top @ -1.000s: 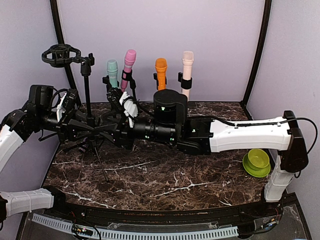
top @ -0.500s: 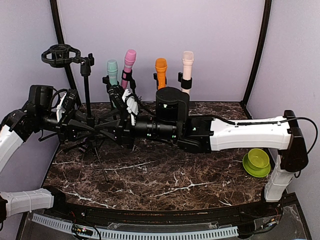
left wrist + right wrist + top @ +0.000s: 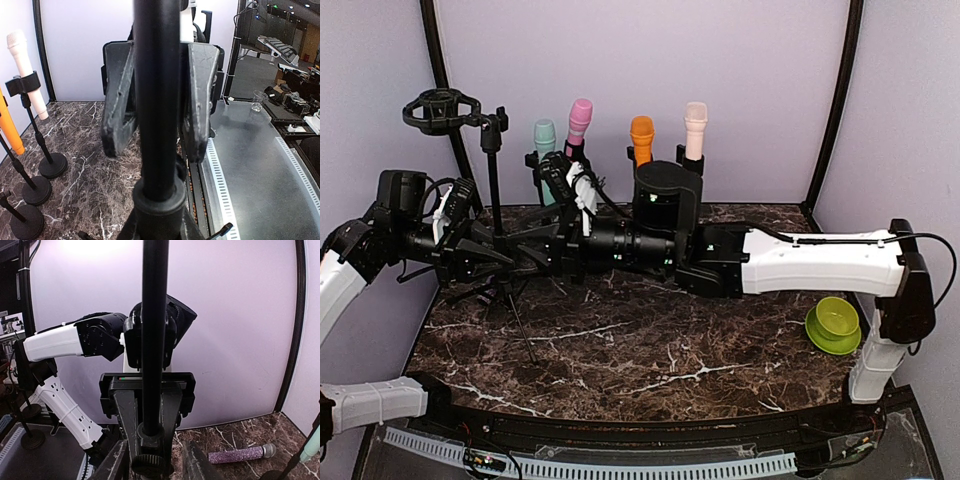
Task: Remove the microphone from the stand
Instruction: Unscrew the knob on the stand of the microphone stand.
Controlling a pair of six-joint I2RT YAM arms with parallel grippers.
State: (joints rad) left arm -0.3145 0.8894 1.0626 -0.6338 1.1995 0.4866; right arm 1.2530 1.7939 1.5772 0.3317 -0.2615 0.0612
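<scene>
Near right, a green bowl [image 3: 833, 322] is set on the marble table [image 3: 650, 350], just beside the right arm's upright link. Mid-table, left, a black tripod stand [image 3: 510, 305] is stood upright, and its pole [image 3: 157, 100] is flanked by both arms from opposite sides. The left gripper [image 3: 490, 256] is set against the pole from the left and is clamped tight on it, just above the leg hub. The right gripper [image 3: 151, 459] is held across from the right. Its fingers [image 3: 119, 460] are placed narrow, one to either side of the pole at a collar. Slim gaps are left, so no clamp is seen. A ring mount [image 3: 442, 108] is carried at the stand's top, offset to the left. Beyond the pole a purple glitter microphone [image 3: 241, 454] is laid flat on the marble, apart from the stand. It is seen clearly from the right wrist only. In the far row, left to right, a teal microphone [image 3: 544, 138], a pink microphone [image 3: 580, 118], an orange microphone [image 3: 641, 135] and a cream microphone [image 3: 695, 122] are held in clips on small stands near the far wall.
</scene>
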